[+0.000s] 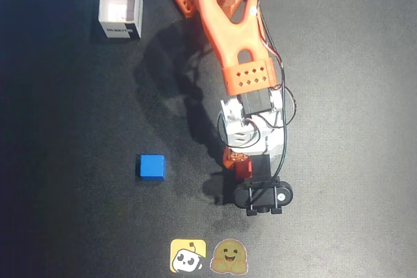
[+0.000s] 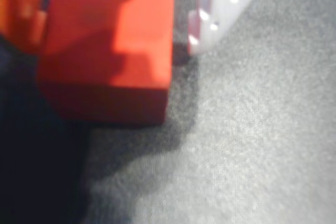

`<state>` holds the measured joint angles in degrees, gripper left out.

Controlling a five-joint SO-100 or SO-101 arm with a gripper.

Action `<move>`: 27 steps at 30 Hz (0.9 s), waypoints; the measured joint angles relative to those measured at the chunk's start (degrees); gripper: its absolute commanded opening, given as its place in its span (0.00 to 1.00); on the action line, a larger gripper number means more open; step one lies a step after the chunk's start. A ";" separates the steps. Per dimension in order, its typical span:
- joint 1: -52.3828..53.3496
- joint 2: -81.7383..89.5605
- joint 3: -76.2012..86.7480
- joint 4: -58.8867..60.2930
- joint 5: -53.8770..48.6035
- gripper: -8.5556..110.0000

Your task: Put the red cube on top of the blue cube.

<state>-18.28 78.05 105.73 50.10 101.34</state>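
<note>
Your claw (image 2: 181,43) sits low over the dark worktop (image 2: 252,145), fingers apart around the red cube (image 2: 107,45): orange finger touching its left face, white finger (image 2: 220,3) just off its right. Overhead, the blue cube (image 1: 152,166) lies well left of the arm, the white box (image 1: 120,9) farther up.

Arm (image 1: 231,27) orange with white motor block and black camera mount at the wrist; gripper (image 2: 181,24) has an orange finger (image 2: 21,9) and a pale white finger (image 2: 220,3) in wrist view. Red cube (image 2: 110,45) plain bright red, between those fingers, against the orange one; blue cube (image 1: 152,166) plain bright blue, well to the gripper's left in overhead view. Table (image 1: 352,161) black, speckled grey; white box (image 1: 120,10) with black label far up-left of the gripper; two yellow cartoon stickers (image 1: 188,255) just below it.
</note>
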 measured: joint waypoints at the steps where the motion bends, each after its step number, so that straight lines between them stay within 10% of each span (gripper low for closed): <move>1: 0.00 -0.18 0.00 0.00 0.18 0.14; 27: 6.50 7.12 -4.57 13.89 1.49 0.13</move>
<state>-11.78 85.17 101.16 63.98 102.83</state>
